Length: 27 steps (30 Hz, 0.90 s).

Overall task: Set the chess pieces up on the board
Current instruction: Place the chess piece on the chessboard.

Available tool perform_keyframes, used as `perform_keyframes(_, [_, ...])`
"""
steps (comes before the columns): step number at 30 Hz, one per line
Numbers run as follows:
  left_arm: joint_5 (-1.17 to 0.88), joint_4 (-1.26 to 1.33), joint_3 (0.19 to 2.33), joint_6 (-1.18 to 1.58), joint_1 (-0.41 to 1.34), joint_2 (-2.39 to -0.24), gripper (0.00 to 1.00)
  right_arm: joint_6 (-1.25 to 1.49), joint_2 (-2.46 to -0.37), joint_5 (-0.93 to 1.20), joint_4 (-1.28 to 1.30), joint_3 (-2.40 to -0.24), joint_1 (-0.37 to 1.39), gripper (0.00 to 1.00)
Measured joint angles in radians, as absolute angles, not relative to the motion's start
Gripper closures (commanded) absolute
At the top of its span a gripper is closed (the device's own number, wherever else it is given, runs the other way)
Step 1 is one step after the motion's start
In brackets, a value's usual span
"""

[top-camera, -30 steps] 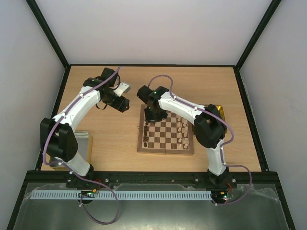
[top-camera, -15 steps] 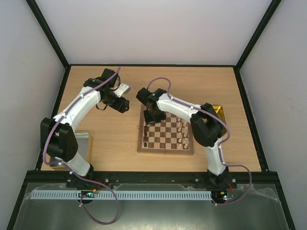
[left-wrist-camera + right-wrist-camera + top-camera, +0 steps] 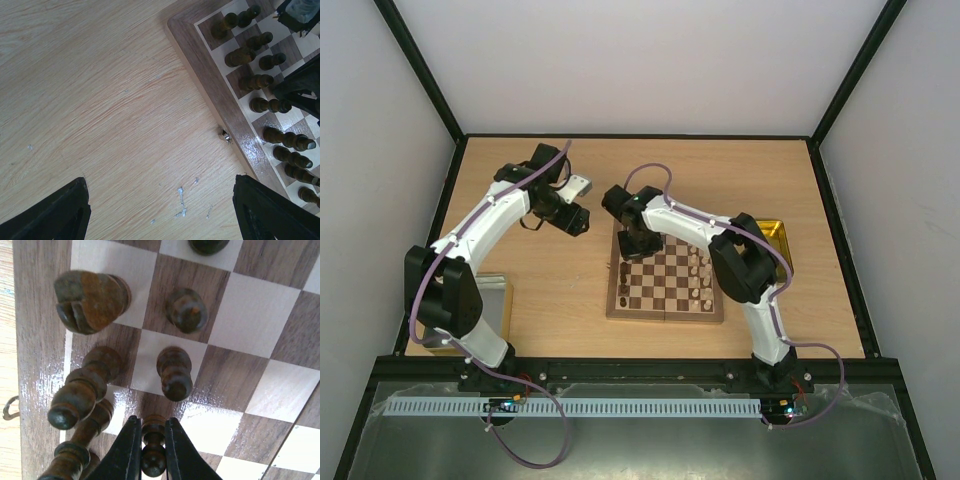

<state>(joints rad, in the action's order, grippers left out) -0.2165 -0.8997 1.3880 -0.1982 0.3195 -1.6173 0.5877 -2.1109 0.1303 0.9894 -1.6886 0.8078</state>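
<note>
From above, the square wooden chessboard with dark brown and cream checks (image 3: 665, 290) lies mid-table. The right gripper (image 3: 636, 243) is over its far left corner, and the left gripper (image 3: 578, 217) is beside it over the light wooden table (image 3: 550, 290). In the left wrist view, the fingers (image 3: 55, 215) gape wide and empty above the tabletop, with dark brown chessmen (image 3: 260, 80) lining the board's edge. In the right wrist view, the fingers (image 3: 125, 450) pinch a small dark brown pawn (image 3: 153, 460) beside other dark pieces.

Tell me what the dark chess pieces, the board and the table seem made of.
Dark chess pieces: likely turned wood, glossy varnish, grain and highlights visible. Board: wood or veneer, lacquered, reflecting light. Table: pale wood-grain, matte, possibly laminate.
</note>
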Motion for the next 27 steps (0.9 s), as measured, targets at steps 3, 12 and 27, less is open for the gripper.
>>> perform_keyframes(3, [-0.216, -0.9, 1.388, -0.198, 0.319, -1.617, 0.22, 0.587, -2.117, 0.127, 0.989, -1.699, 0.808, 0.92])
perform_keyframes(12, [-0.216, -0.9, 1.388, -0.198, 0.319, -1.617, 0.22, 0.587, -2.13, 0.124, 0.99, -1.72, 0.808, 0.89])
perform_keyframes(27, [-0.216, -0.9, 1.388, -0.198, 0.319, -1.617, 0.22, 0.575, -2.133, 0.124, 1.003, -1.721, 0.808, 0.8])
